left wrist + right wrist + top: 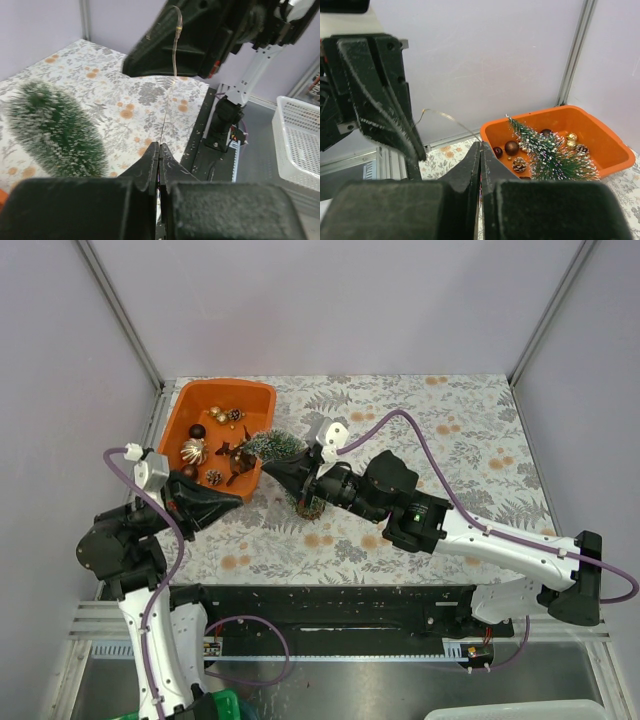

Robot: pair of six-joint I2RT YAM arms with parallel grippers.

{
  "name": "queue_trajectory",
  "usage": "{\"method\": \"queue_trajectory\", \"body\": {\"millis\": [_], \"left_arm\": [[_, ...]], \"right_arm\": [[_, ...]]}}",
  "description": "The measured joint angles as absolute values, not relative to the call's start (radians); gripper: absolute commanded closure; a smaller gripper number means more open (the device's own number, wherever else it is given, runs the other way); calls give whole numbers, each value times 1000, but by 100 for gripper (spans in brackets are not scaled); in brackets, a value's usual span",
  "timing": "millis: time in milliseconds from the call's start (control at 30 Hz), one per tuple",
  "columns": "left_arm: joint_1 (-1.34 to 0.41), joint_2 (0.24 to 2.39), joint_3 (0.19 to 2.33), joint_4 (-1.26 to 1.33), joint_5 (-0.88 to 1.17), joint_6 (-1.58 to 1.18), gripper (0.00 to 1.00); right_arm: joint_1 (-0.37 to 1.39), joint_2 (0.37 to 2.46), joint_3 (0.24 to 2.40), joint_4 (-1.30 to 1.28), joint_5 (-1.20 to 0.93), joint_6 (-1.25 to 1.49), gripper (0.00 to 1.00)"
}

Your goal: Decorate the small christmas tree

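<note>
Tree, whereabouts: The small christmas tree [272, 445] stands just beside the orange tray [225, 386]. Its pointed top is at the tray's right rim and its thick end runs under the right arm. The base rests on the flowered tablecloth [450, 430].

Left pincer: The left gripper [160, 149] is pressed fully together, and a thin wire [174, 50] comes out of the seam at its tips.

Right pincer: The right gripper [480, 146] is closed too. The wire arcs out from its tips toward the other pincer, so the strand looks held at both ends, near the tree.

Tray contents: A pinecone [519, 164], a dark bauble [511, 147] and gold ornaments [571, 136] lie loose on the tray floor.

Tree, weight: It looks very light to me. One pincer should lift it, but a nudge would tip or slide it.

Tree, give: The bristles look soft and springy, so a squeeze there would crush inward before it held. The frosted tips might shed. The core is probably stiff.

Tree, where to hold: I would take it low, at the base or the trunk just above it. The tip looks too thin and bendy to hold.

Wire, handling: It looks fine and springy, likely to slip from smooth fingers and snag in the bristles.

Risk: Draping the strand could drag the unsteadied tree along.
</note>
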State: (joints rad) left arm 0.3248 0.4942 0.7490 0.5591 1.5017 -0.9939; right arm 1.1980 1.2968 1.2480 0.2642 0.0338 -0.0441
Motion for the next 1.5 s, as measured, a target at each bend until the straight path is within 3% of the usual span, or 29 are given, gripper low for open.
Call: {"method": "queue_trajectory", "body": {"millis": [67, 200, 367, 667, 867, 1067, 1233, 1500], "left_arm": [[344, 534, 772, 592, 1503, -1005, 100], [466, 611, 810, 662, 1503, -1024, 100], [641, 684, 832, 670, 1503, -1006, 100], [864, 709, 918, 302, 1500, -694, 100], [862, 616, 879, 257, 1491, -565, 100], [720, 469, 915, 134, 1501, -318, 100], [690, 503, 1051, -67, 1496, -117, 100], [667, 519, 1103, -170, 1496, -23, 100]], "right_arm": [[1199, 1297, 1248, 264, 38, -48, 85], [1199, 1291, 1238, 264, 62, -62, 76], [1199, 1282, 1229, 264, 89, -83, 72], [1199, 1277, 1211, 263, 94, -86, 72], [1199, 1277, 1206, 264, 115, -96, 68], [1180, 1270, 1192, 263, 141, -110, 65], [1115, 1263, 1193, 263, 158, -119, 45], [916, 1257, 1192, 235, 123, -109, 29]]}}
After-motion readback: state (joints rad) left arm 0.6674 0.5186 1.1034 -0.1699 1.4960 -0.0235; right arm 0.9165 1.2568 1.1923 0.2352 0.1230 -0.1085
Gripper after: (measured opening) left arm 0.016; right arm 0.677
